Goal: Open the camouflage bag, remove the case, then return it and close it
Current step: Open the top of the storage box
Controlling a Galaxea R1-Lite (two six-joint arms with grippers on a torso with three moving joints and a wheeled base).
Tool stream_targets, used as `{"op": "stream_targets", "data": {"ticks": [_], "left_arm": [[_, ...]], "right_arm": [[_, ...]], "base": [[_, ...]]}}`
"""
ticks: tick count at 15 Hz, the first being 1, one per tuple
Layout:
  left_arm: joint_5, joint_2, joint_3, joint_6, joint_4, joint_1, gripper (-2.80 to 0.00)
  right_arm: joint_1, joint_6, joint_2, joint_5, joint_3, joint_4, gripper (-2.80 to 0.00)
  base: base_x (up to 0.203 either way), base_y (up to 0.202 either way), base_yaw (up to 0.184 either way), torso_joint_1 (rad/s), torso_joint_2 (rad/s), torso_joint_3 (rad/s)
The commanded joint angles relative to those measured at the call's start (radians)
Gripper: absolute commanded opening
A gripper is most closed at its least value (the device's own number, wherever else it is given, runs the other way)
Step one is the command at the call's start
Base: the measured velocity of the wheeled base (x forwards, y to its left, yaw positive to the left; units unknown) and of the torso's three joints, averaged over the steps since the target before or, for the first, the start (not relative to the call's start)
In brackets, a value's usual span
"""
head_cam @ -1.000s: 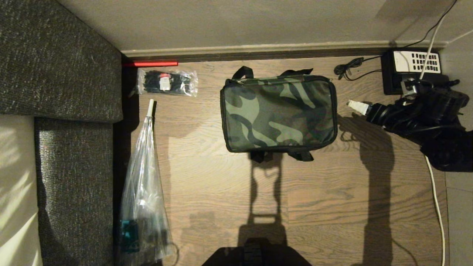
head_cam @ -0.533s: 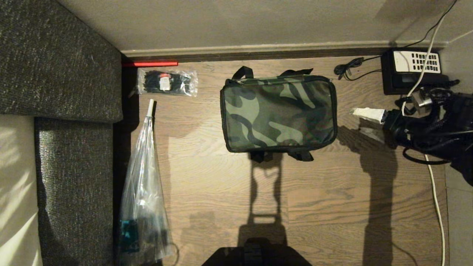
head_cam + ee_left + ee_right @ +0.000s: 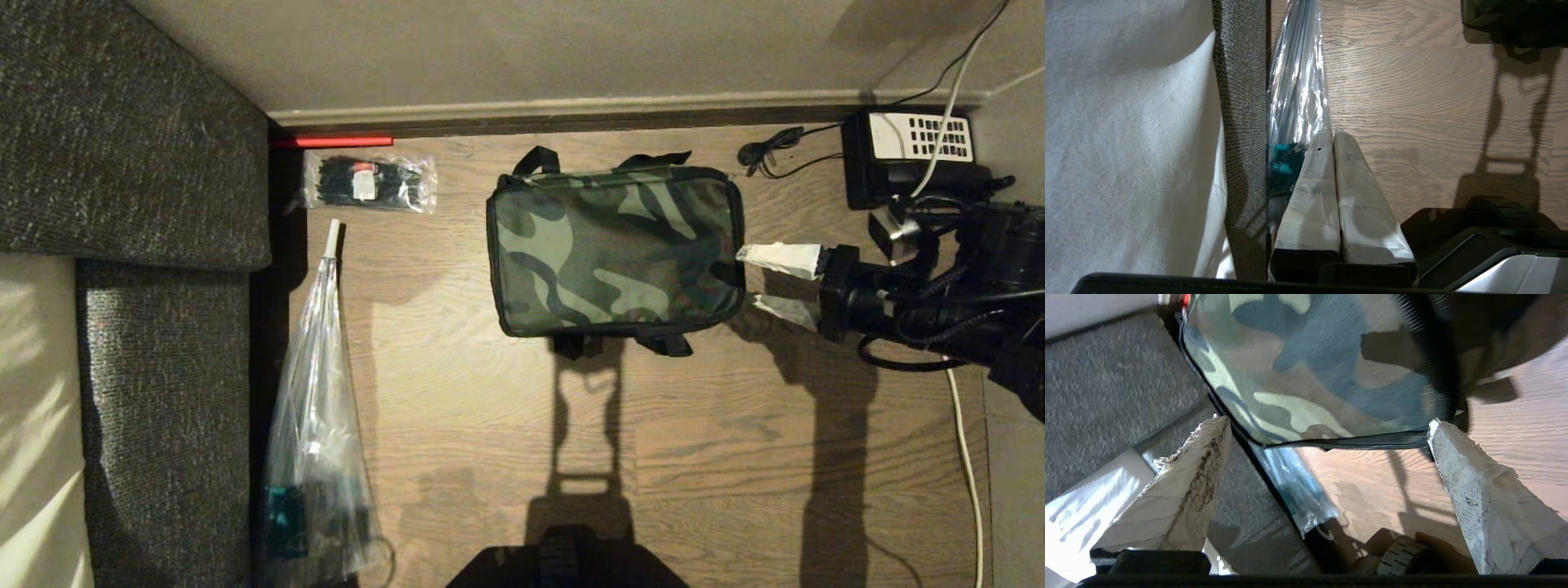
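Observation:
The camouflage bag lies shut on the wooden floor, lid on top, with black straps at its far and near sides. My right gripper reaches in from the right and stands open at the bag's right end, its two taped fingertips just at the black trim. In the right wrist view the bag fills the space ahead of the right gripper, with nothing between the fingers. The left gripper hangs parked and shut beside the sofa. The case is hidden.
A grey sofa borders the left. A clear packet of black items and a long clear folded umbrella lie beside it. A black telephone and a white cable sit at the right, and the wall skirting runs behind.
My right gripper has swung leftward from near the telephone to the bag's right end and turned so both fingers show apart. The bag has not moved.

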Motion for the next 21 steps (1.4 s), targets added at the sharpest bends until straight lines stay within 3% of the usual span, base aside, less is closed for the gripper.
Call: {"op": "stream_targets", "data": {"ticks": [1, 9, 16, 21], "left_arm": [[0.001, 0.000, 0.000, 0.000, 0.000, 0.000, -2.80], [0.001, 0.000, 0.000, 0.000, 0.000, 0.000, -2.80], [0.001, 0.000, 0.000, 0.000, 0.000, 0.001, -2.80], [0.001, 0.000, 0.000, 0.000, 0.000, 0.000, -2.80]], "right_arm": [[0.029, 0.005, 0.024, 0.004, -0.005, -0.006, 0.00], [0.020, -0.009, 0.045, 0.000, -0.019, 0.017, 0.00], [0.014, -0.178, 0.082, 0.003, -0.021, 0.122, 0.00], [0.017, -0.172, 0.135, 0.005, -0.102, 0.102, 0.00]], "base": [[0.000, 0.000, 0.000, 0.000, 0.00, 0.000], [0.000, 0.000, 0.000, 0.000, 0.00, 0.000], [0.000, 0.000, 0.000, 0.000, 0.00, 0.000], [0.000, 0.000, 0.000, 0.000, 0.00, 0.000]]}}
